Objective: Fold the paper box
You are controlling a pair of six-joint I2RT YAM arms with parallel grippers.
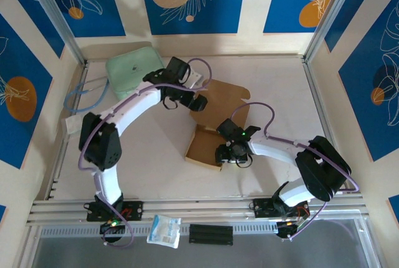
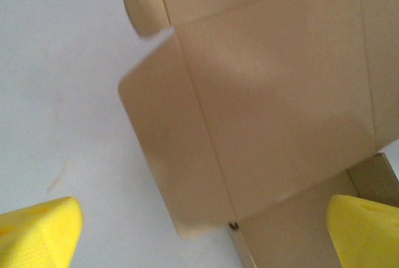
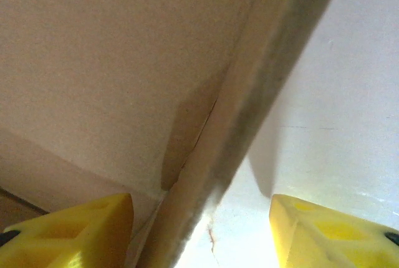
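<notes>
My right gripper has its fingers apart, straddling a raised wall of the box. One finger is inside and one outside over the table, with gaps on either side, so no pinch. My left gripper is spread wide, holds nothing and hovers above the flat far flaps. Box sits mid-table, partly folded: near part is a shallow tray, far panels lie flat. Green pouch is far left, apart from the box.
</notes>
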